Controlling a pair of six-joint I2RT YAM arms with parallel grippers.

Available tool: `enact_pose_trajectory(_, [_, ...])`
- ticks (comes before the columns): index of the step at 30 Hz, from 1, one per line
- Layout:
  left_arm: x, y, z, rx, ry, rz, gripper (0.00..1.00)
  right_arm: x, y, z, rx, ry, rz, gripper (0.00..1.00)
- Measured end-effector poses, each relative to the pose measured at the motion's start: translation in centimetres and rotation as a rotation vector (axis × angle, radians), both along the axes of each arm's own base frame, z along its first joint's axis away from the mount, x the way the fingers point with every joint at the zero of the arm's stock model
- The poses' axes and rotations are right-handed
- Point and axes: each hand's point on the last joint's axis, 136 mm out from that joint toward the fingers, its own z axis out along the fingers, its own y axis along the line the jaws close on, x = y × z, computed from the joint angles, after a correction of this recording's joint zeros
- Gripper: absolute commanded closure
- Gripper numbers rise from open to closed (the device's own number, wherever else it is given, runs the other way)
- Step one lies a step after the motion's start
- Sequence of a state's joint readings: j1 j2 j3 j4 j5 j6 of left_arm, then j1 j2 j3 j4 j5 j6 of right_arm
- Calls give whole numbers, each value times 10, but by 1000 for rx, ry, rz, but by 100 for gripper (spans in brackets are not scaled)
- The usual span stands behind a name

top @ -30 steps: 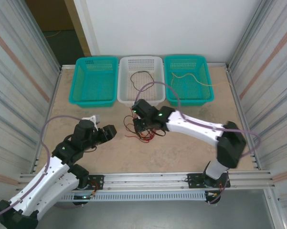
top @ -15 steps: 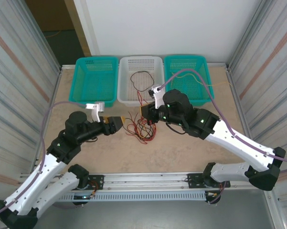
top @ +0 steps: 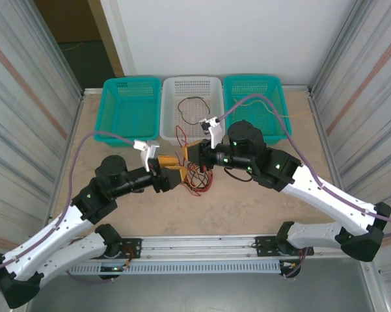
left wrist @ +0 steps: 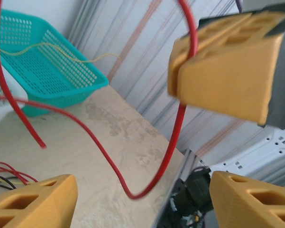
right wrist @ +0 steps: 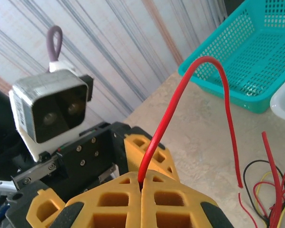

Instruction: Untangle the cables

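Brought alongside the right tool (right wrist: pixel 142 183), the left tool (top: pixel 175 170) is spread to take the red cable (right wrist: pixel 206 59) pinched there.

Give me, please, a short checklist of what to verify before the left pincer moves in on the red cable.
1. Right pincer shut on the red cable: ok.
2. Left pincer open: ok.
3. Red cable's hanging loop inside the left pincer's gap: cannot tell; the left wrist view shows it between the fingers, but depth is unclear.
4. Red cable free of the tangle on the table: cannot tell.
5. Tangle undone: not ok; red, black and yellow strands lie bunched.
6. Sorted cables contained: ok; black cable in the white basket, yellow cable in the teal basket, one end over its rim.
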State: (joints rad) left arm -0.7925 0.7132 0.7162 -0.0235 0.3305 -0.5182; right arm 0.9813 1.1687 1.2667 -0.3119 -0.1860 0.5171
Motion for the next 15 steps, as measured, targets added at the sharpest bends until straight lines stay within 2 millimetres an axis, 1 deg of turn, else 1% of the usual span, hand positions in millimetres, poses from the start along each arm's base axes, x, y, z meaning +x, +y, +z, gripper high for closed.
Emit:
enact_pose_trajectory(6, [5,2,4,13,-52,28,46,-3,10,-8,5,45,37,100])
enact_pose_trajectory(11, [7,1,5,16,-68,30,67,-6,14,-4,35,61,60,100])
enact_pose_trajectory(13, [8,-1,4,19,-70,29,74,-6,15,-4,40,60,62,100])
enact_pose_trajectory(15, [8,-1,4,19,-71,27,82,-6,15,-4,41,63,61,100])
